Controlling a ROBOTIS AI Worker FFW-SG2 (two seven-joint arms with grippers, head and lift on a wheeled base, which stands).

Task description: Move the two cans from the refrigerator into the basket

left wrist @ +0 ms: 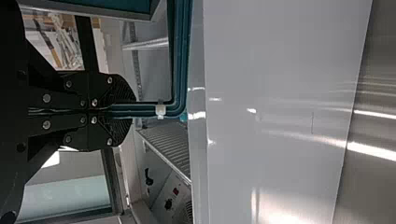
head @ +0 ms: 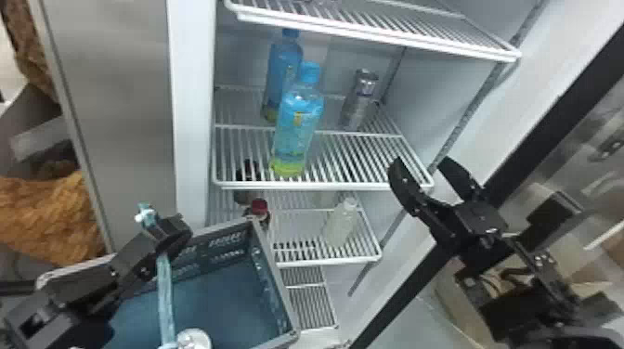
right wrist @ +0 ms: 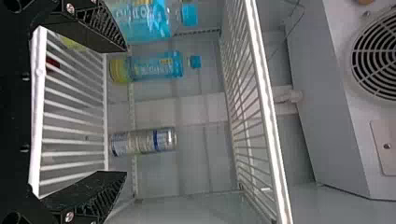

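Right hand point(head: 421, 163), centre right, is released; best slid level around the upper-centre can point(head: 357, 102). Left hand point(left wrist: 127, 110) grasps the basket handle point(left wrist: 181, 56).

You have one basket point(head: 223, 248), two cans point(head: 357, 102), two blue bottles point(head: 299, 125), two dark bottles point(head: 261, 213) and at least one pale bottle point(head: 340, 225), the space behind that one being too hazy for you to count.
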